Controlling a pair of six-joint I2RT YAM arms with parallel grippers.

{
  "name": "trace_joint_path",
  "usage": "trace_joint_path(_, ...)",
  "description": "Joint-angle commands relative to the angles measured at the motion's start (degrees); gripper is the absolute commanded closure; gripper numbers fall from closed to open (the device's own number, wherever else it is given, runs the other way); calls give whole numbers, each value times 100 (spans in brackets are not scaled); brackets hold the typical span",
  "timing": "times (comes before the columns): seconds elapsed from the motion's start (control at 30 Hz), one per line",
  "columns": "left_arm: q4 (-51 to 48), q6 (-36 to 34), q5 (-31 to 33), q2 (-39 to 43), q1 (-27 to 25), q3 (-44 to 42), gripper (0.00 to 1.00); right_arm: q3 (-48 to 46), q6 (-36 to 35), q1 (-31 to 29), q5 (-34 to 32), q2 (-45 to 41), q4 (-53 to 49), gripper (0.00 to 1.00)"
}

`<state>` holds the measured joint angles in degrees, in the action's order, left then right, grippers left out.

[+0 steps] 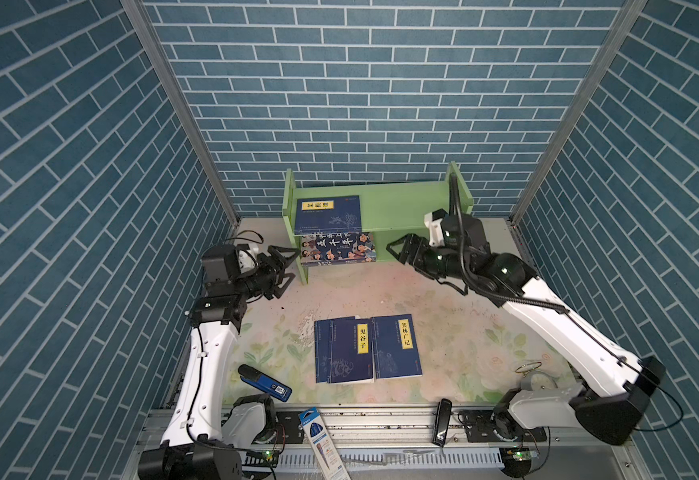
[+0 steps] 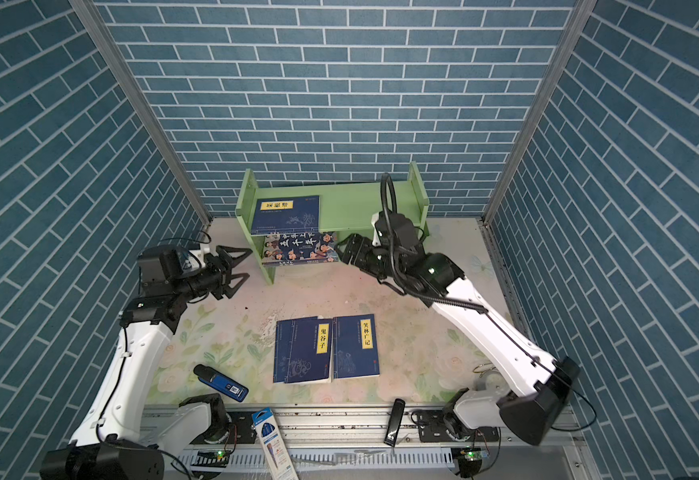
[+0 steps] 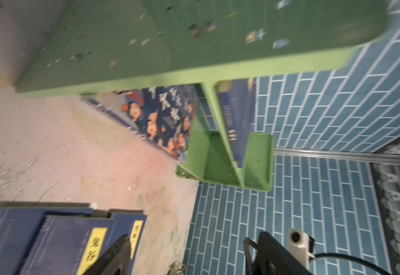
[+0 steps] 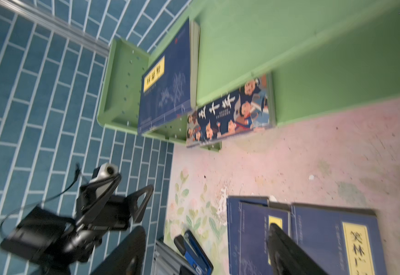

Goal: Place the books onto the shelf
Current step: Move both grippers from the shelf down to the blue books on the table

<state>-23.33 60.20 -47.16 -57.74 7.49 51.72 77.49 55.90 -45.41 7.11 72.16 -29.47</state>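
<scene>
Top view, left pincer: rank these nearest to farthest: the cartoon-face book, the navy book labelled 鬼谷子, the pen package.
1. The cartoon-face book, on the shelf's lower tier, just beside the left pincer.
2. The navy book labelled 鬼谷子, flat at mid-table.
3. The pen package, on the front rail.

Both my arms are white plastic shells (image 1: 204, 374) bolted between chunky black joint housings (image 1: 613, 415). My left gripper (image 1: 293, 266) and right gripper (image 1: 393, 252) are matte black, with fingers that have triangular cut-outs. There's a ribbed black cable (image 1: 460, 208) coming off my right wrist, small green lights (image 1: 504, 270) on the joints there, and a pale camera block (image 1: 435, 224) by each wrist.
</scene>
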Motion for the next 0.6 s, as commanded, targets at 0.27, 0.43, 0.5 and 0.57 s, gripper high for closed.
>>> trace_joint_path(0.27, -966, -2093, 604, -328, -1636, -1092, 13, -2515, 602, -735, 584, 378, 1607, 20)
trace_joint_path(0.43, -1340, -2864, 1113, -811, -2045, -1329, 13, -2783, 743, -859, 862, 868, 2221, 21)
trace_joint_path(0.5, -1266, -2875, 1114, -990, -2217, -1494, 13, -2780, 764, -916, 1008, 1079, 2385, 21)
trace_joint_path(0.57, -1145, -2880, 1245, -1094, -2437, -1564, 13, -2727, 741, -968, 1143, 1295, 2435, 22)
